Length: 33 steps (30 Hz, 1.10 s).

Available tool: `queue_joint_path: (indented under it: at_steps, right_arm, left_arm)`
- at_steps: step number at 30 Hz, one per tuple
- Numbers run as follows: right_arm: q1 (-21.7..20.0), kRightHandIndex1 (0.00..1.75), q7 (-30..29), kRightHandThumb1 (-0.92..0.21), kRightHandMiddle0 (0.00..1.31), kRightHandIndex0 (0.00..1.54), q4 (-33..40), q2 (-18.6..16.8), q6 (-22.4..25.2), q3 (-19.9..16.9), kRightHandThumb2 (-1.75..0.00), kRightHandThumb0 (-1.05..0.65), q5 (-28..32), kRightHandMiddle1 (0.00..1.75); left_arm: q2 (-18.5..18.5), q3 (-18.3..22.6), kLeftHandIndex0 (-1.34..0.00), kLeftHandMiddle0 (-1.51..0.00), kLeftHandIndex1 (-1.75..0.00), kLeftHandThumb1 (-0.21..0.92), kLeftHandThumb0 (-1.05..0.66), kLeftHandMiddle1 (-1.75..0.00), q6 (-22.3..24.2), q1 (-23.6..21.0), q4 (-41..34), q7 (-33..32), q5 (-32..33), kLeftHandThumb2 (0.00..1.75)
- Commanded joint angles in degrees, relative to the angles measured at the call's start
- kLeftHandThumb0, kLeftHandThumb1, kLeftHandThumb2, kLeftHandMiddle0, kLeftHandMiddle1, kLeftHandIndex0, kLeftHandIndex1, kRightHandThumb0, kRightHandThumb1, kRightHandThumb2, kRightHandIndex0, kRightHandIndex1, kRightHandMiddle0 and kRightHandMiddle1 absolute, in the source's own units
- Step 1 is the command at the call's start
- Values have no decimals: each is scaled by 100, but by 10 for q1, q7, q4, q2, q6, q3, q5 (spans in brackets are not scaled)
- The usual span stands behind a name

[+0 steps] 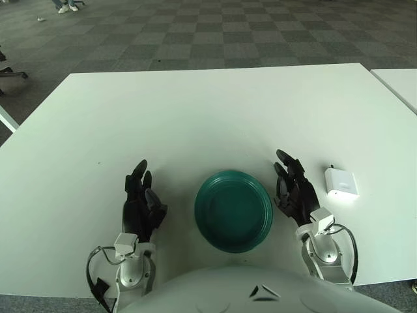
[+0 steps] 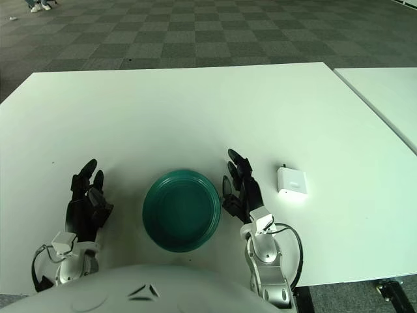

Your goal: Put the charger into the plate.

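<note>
On the desk (image 1: pixel 195 111), the charger (image 1: pixel 341 182) lies just right of the right hand (image 1: pixel 294 191), fingers spread and empty like the left hand's (image 1: pixel 142 202); a sideways reach could nudge it away from the plate (image 1: pixel 233 210).

an office or lab-style room: grey checkered carpet tiles (image 1: pixel 195 32) cover the floor beyond the hands, and a plain white work table (image 1: pixel 195 111) stretches ahead of them. a second white table (image 2: pixel 384 98) stands apart, off to the right hand's side (a chair base (image 1: pixel 12 73) shows far out past the left hand's side).
</note>
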<state>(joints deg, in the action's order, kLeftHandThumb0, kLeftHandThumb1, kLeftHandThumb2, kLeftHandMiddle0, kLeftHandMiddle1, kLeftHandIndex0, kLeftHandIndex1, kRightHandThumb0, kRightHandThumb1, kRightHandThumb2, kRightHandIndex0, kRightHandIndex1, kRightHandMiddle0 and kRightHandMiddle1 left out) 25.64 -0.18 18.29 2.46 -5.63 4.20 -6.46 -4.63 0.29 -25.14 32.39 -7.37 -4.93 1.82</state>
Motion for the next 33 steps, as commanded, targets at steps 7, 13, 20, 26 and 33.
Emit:
queue_joint_path:
  at_steps: [7,13,20,26,33]
  right_arm:
    - [-67,8,-198,-92,0,35,-11,124,-222,-106,-61,-70,-284,92]
    - [-72,10,-292,-92,0,37,7,151,-173,-107,-54,-77,-445,107]
    - [-73,11,-276,-92,3,40,28,154,-112,-98,-57,-87,-508,113]
    - [-100,12,-274,-92,1,41,10,169,-79,-100,-69,-96,-539,112]
    - [-92,11,-272,-92,1,40,20,159,-40,-77,-71,-102,-570,112]
  left_arm:
    - [9,16,0,-27,-75,92,-92,-1,10,-12,16,16,21,100]
    - [17,21,0,-27,-78,92,-95,-1,13,-21,23,27,32,100]
    - [25,30,0,-27,-82,92,-96,-1,17,-31,27,44,54,103]
    - [24,41,0,-27,-81,92,-96,-1,29,-35,15,62,92,105]
    - [30,54,0,-27,-78,92,-95,-1,38,-34,11,76,104,104]
